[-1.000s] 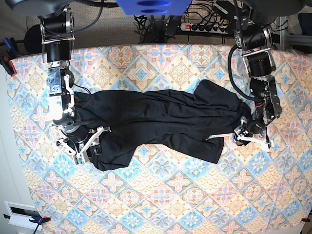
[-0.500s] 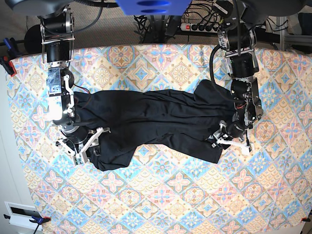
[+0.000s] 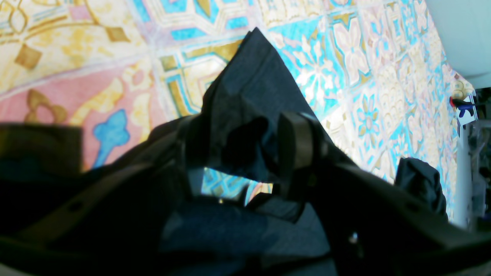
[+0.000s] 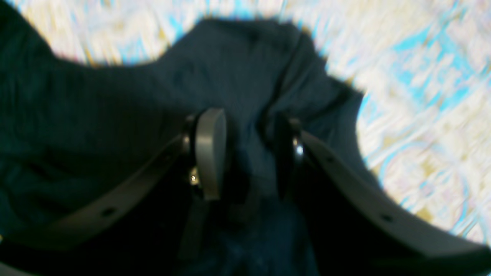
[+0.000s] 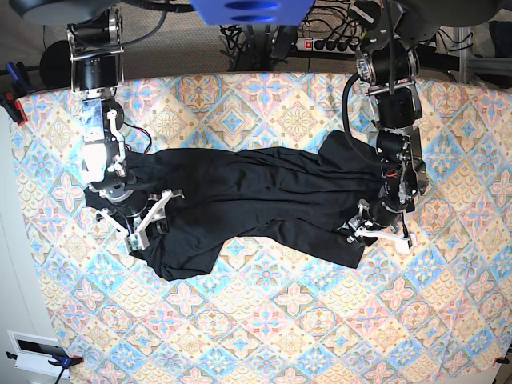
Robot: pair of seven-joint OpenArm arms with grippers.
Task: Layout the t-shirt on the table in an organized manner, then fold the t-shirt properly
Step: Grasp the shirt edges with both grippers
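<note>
The black t-shirt (image 5: 256, 204) lies across the middle of the desk (image 5: 288, 320), bunched and stretched sideways, not yet flat. So the laying-out step is in hand, I think, and folding has not begun. The left claw (image 3: 245, 153) is part open, with a pointed fold of the cloth between its fingers, at the shirt's end near the desk's edge. The right claw (image 4: 245, 153) is part open above the fabric at the other end. Next, both arms probably should grip, pull apart and spread the cloth evenly, without letting the thin fabric slip.
</note>
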